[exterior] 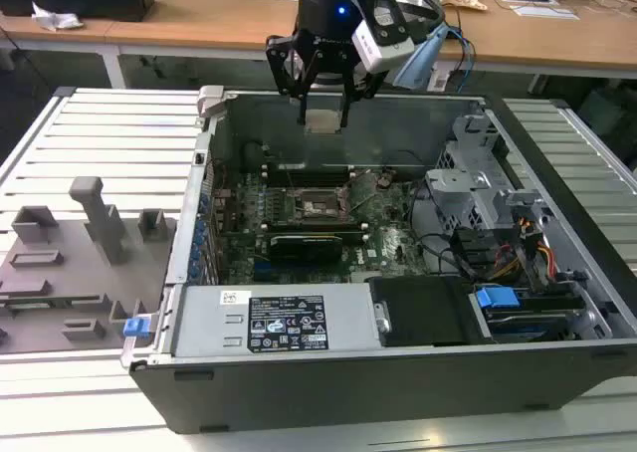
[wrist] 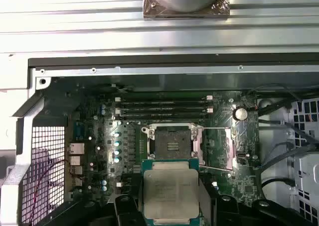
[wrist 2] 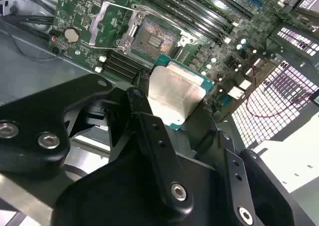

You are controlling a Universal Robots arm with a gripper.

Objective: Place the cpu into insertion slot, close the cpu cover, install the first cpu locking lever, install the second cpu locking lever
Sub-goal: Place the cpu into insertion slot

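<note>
Exterior view, lower left of centre: a small white sticker [exterior: 235,297] and a black label [exterior: 287,323] with white print sit on the grey power supply [exterior: 204,325]. At top centre the arm's wrist points straight down over the open computer case [exterior: 398,382]. The gripper [exterior: 324,113] is clamped on the cpu [exterior: 324,122], held flat above the insertion slot [exterior: 318,206] and apart from it. In the second wrist view the cpu cover [wrist 2: 96,29] stands tilted open beside the slot.

cpu [wrist: 170,193] top dull grey metal; tool [exterior: 324,119] matt black; board [wrist: 244,186] glossy green.
</note>
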